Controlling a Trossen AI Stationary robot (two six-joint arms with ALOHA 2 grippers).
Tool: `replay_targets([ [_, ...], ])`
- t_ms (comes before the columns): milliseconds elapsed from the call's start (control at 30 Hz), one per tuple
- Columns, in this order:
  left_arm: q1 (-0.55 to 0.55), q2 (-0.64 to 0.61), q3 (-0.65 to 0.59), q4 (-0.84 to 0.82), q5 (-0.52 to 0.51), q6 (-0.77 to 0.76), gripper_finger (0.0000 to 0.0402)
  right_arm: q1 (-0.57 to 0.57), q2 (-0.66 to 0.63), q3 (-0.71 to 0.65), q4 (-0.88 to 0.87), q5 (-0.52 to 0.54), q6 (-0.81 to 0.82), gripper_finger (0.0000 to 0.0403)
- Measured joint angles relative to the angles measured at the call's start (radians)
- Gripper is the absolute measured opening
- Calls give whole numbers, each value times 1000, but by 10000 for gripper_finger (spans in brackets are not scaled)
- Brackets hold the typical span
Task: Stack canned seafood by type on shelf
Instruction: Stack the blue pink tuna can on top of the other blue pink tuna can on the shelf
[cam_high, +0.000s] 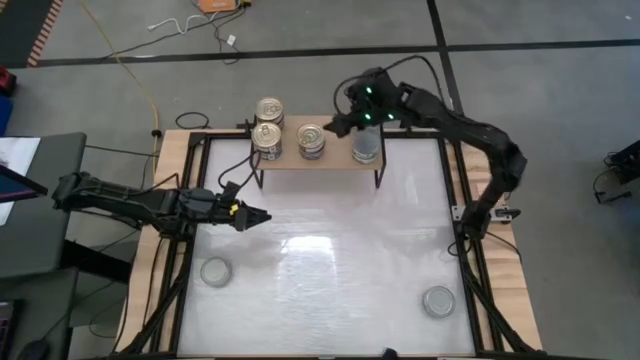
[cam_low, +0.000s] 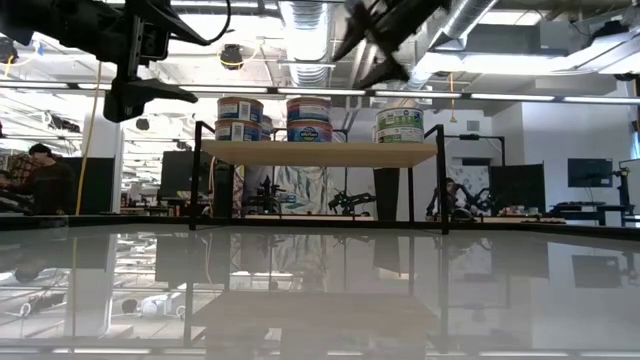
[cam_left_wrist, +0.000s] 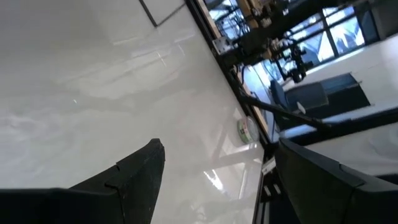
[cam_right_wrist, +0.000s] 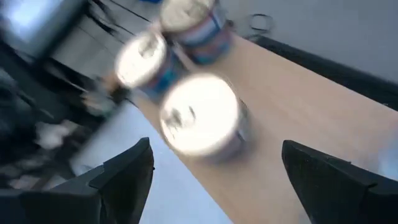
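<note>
The light-wood shelf (cam_high: 335, 160) (cam_low: 320, 153) stands on black legs at the table's far side. On it are cans of seafood: gold-lidded ones at the left (cam_high: 267, 138) and in the middle (cam_high: 312, 140), and a grey-lidded stack (cam_high: 366, 146) (cam_low: 400, 125) at the right. Each stack is two cans high in the low view. My right gripper (cam_high: 338, 125) (cam_right_wrist: 217, 180) hangs open above the shelf, over the middle and right stacks, holding nothing. My left gripper (cam_high: 255, 216) (cam_left_wrist: 217, 180) hovers open above the table's left part, empty.
Two grey-lidded cans lie on the white tabletop, one near the front left (cam_high: 215, 270) and one near the front right (cam_high: 438, 300). A further gold-lidded can (cam_high: 268, 109) shows at the shelf's far left corner. The table's black frame rails (cam_high: 470, 240) run along both sides.
</note>
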Motion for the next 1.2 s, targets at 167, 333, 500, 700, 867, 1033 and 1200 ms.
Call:
replay_targets([
  [167, -44, 15, 14, -21, -88, -28, 290, 100, -143, -70, -169, 283, -47, 373],
  [333, -101, 93, 68, -48, -154, -28, 290, 187, -309, -190, -168, 346, -39, 373],
  [500, -113, 168, 107, -46, -168, -20, 290, 259, -412, -317, -170, 380, 45, 373],
  [700, -111, 165, 113, -83, -171, -36, 290, 293, -387, -411, -70, 380, 79, 350],
  [867, -111, 122, 113, -149, -171, -61, 290, 299, -277, -389, 92, 379, 8, 252],
  [1033, -111, 81, 113, -201, -171, -64, 290, 254, -128, -255, 77, 378, -21, 95],
  [1200, -110, 49, 113, -247, -171, -65, 290, 185, 7, -93, -25, 378, -18, 19],
])
